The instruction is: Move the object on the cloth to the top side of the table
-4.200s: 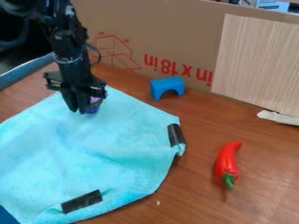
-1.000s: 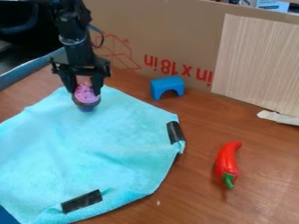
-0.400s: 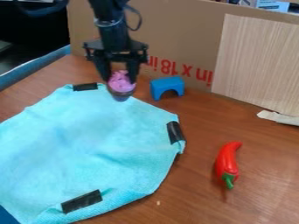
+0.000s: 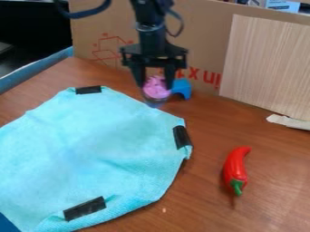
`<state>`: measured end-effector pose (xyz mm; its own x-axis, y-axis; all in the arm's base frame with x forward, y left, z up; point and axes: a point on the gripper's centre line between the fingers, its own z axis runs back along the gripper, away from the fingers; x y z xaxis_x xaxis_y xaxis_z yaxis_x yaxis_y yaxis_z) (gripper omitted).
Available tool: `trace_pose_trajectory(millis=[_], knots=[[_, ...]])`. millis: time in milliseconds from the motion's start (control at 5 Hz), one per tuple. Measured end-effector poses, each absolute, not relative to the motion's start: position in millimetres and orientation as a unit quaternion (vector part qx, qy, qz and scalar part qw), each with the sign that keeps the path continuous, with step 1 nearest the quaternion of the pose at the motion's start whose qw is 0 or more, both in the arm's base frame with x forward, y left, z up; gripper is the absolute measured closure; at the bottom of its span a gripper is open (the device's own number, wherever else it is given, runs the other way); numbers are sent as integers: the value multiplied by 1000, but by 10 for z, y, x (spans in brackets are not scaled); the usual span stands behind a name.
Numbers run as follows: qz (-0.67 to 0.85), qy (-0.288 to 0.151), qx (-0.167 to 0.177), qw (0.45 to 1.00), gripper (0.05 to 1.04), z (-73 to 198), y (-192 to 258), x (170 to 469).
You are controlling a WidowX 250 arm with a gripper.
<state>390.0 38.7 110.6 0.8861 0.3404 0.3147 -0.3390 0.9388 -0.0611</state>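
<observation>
Pink on top and darker below, the toy cupcake (image 4: 157, 90) sits between the two fingers of my gripper (image 4: 156, 85), which are clamped on its sides. Taking the blue arch (image 4: 183, 88) as my landmark, I have the cupcake just to its left in the view, partly overlapping it; whether the two touch I cannot tell. The cloth (image 4: 91, 136) spreads below and to the left of the arch, while the red chili pepper (image 4: 235, 170) lies well apart, below and to its right. I judge the cupcake light and fairly stiff, perhaps smooth enough to slip — so this grip across the middle, one finger on each side, suits it better than a pinch on the swirled top. It looks upright, and I would keep it so. Next I should choose a spot near the arch without knocking it, lower gently — no hard squeeze — and let go once the base is steady.
</observation>
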Motion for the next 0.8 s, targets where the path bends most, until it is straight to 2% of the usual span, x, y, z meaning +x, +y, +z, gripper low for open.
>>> trace_pose_trajectory(millis=[600,800], knots=[[166,-134,3,977,366,776,-271,4150],[167,-138,-4,976,366,779,-408,4225]])
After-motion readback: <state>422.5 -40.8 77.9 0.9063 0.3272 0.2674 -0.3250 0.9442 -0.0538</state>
